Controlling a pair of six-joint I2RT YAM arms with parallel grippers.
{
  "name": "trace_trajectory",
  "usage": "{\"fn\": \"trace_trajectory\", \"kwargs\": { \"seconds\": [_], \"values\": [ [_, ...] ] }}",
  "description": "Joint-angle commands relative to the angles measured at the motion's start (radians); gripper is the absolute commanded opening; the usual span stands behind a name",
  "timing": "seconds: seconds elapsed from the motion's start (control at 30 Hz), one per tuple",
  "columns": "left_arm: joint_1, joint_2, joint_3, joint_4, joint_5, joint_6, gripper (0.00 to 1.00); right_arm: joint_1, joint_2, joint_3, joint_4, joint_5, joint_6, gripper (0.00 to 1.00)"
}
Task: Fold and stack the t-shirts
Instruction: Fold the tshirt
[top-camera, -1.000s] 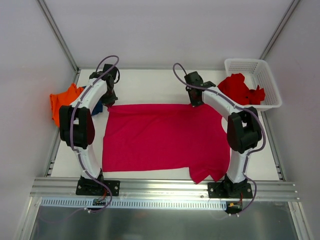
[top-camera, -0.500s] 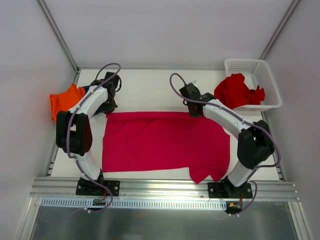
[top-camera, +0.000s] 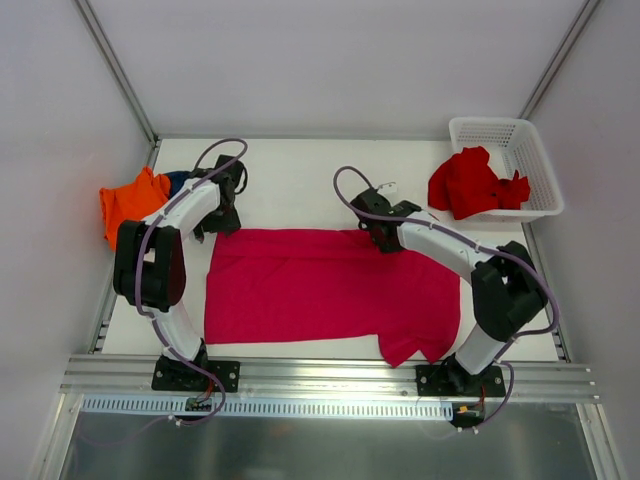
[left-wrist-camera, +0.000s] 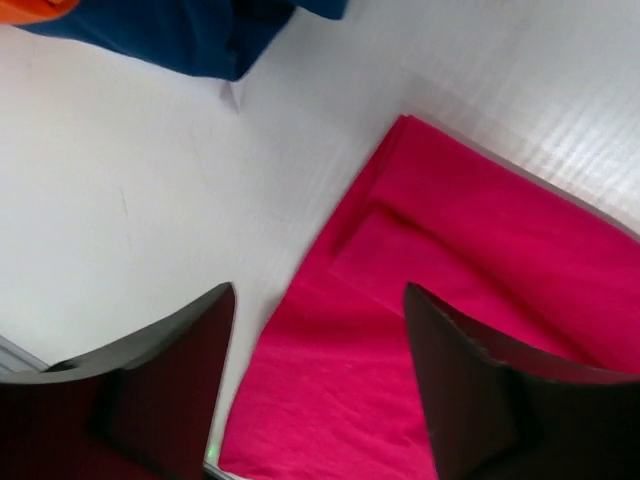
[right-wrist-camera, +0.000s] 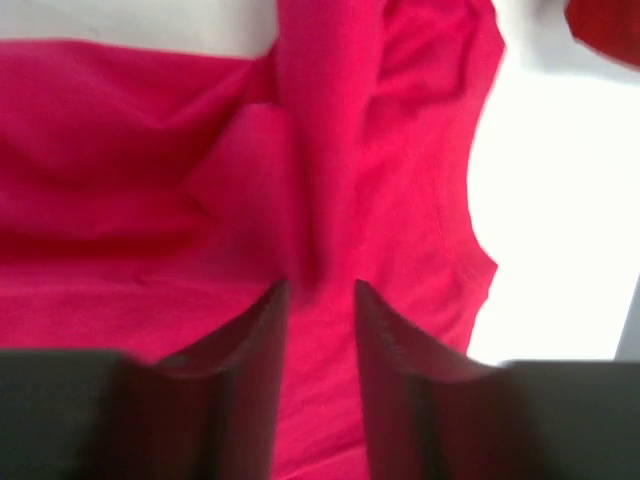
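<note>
Magenta shirt folded nearer; left gripper and right gripper now parted, empty; basket holds red shirt.

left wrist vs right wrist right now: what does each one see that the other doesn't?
Left wrist only: the navy shirt and a sliver of the orange shirt at the top edge, plus the left gripper, jaws wide apart over a folded corner of the magenta-pink shirt, nothing between them.
Right wrist only: a bit of the red shirt in the top right corner, and the right gripper, jaws slightly apart above a raised ridge of pink cloth.
Both: the magenta-pink shirt lying on the white table.
</note>
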Motion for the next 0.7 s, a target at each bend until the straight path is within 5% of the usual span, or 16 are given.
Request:
{"fn": "trace_trajectory", "kwargs": {
  "seconds": [0.0, 0.03, 0.13, 0.3, 0.67],
  "values": [
    [-0.004, -0.029, -0.034, -0.013, -0.090, -0.022, 0.72, 0.030, -0.050, -0.038, -0.085, 0.101, 0.079, 0.45],
    [-0.007, -0.051, -0.039, -0.013, -0.116, -0.041, 0.78, 0.037, -0.066, -0.049, -0.087, 0.132, 0.101, 0.55],
    [-0.015, -0.121, -0.062, -0.003, -0.166, -0.076, 0.86, 0.054, -0.147, -0.078, -0.084, 0.154, 0.118, 0.62],
    [-0.044, -0.197, -0.034, 0.026, -0.131, -0.072, 0.82, 0.054, -0.215, -0.050, -0.017, 0.171, 0.040, 0.63],
    [-0.097, 0.127, 0.177, 0.024, 0.004, -0.003, 0.71, -0.071, 0.205, 0.388, 0.042, 0.002, -0.147, 0.61]
  ]
}}
